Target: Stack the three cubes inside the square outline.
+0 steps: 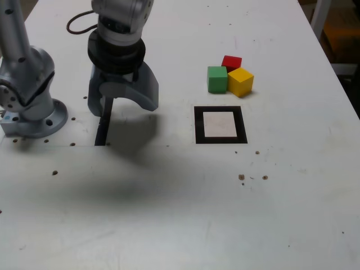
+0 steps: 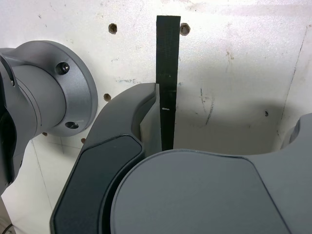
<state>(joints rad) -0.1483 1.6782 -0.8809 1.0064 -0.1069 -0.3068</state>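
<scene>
A robotics lab or test bench: a grey robot arm [image 1: 121, 34] stands bolted by its round base [image 1: 34, 121] to a white worktable [image 1: 180, 214] dotted with rows of small mounting holes, a black cable [image 1: 79, 22] looping behind it. Taped markings, a black square outline [image 1: 220, 125] and a thin black strip [image 2: 167, 78], lie on the scuffed tabletop near three coloured cubes [image 1: 229, 74], the look of a set-up manipulation trial rather than a home or shop.
</scene>
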